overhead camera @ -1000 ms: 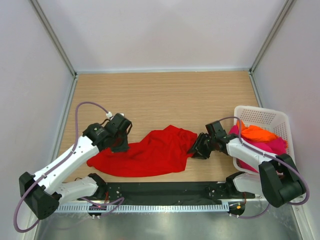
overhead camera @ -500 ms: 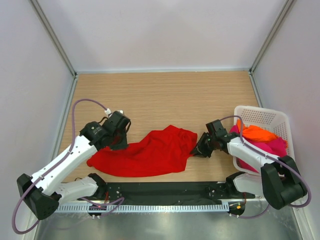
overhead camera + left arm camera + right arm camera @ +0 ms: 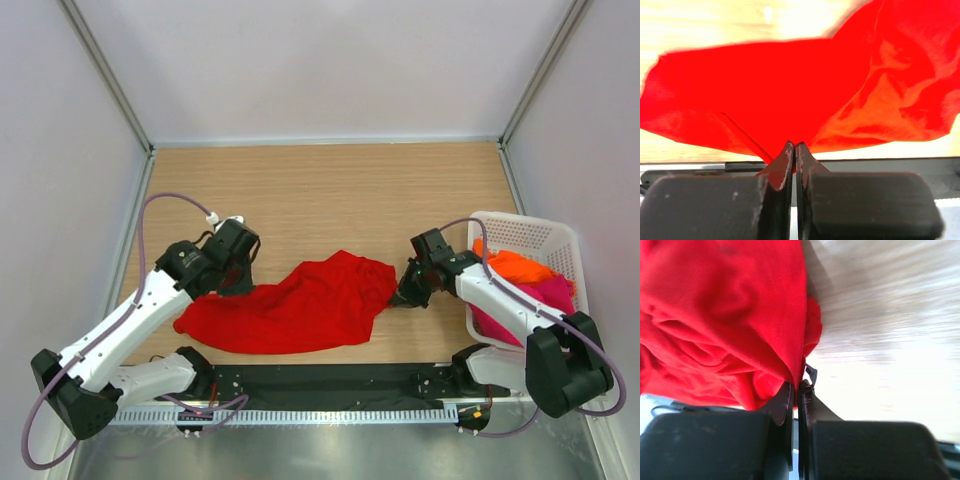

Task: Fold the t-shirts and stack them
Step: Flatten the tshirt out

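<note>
Left tool (image 3: 242, 288) and right tool (image 3: 400, 298), each pinched tight on an opposite edge of the red t-shirt (image 3: 300, 310), have crept slightly upward in frame, with it still lying across the lower-centre bench (image 3: 330, 200). Spreading seems underway, folding unstarted.

Top view high behind left pincer (image 3: 241, 287) and right pincer (image 3: 402, 298), looking down on whole table (image 3: 330, 190), wrist views close behind each pincer's tips, facing ahead, red t-shirt (image 3: 300, 310) shared by all three.
</note>
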`<state>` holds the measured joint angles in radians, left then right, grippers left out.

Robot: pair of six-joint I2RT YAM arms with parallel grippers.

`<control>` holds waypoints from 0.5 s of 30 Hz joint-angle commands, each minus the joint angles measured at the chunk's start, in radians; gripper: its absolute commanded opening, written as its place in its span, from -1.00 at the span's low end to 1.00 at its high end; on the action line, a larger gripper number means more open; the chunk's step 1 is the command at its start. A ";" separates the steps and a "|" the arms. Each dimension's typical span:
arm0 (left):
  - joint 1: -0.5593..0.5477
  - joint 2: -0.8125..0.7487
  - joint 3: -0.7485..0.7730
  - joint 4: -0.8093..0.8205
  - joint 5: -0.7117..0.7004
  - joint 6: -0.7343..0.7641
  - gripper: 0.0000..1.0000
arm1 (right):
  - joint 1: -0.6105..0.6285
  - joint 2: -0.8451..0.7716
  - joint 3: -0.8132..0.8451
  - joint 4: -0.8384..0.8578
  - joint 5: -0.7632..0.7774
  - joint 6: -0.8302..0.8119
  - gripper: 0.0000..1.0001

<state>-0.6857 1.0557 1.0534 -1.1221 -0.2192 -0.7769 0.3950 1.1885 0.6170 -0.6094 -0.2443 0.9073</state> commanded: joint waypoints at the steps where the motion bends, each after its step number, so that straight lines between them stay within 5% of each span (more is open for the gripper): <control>1: 0.003 -0.020 0.112 -0.043 -0.101 -0.004 -1.00 | 0.002 0.019 0.145 -0.149 0.140 -0.100 -0.98; 7: 0.008 -0.033 0.319 -0.133 -0.403 -0.048 -0.99 | -0.008 0.126 0.492 -0.366 0.540 -0.248 -0.98; 15: 0.087 0.003 0.546 -0.075 -0.706 0.014 -0.99 | -0.137 0.226 0.875 -0.308 0.917 -0.458 -0.98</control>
<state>-0.6430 1.0504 1.5341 -1.2304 -0.7296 -0.7956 0.3119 1.4101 1.3746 -0.9333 0.4347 0.5785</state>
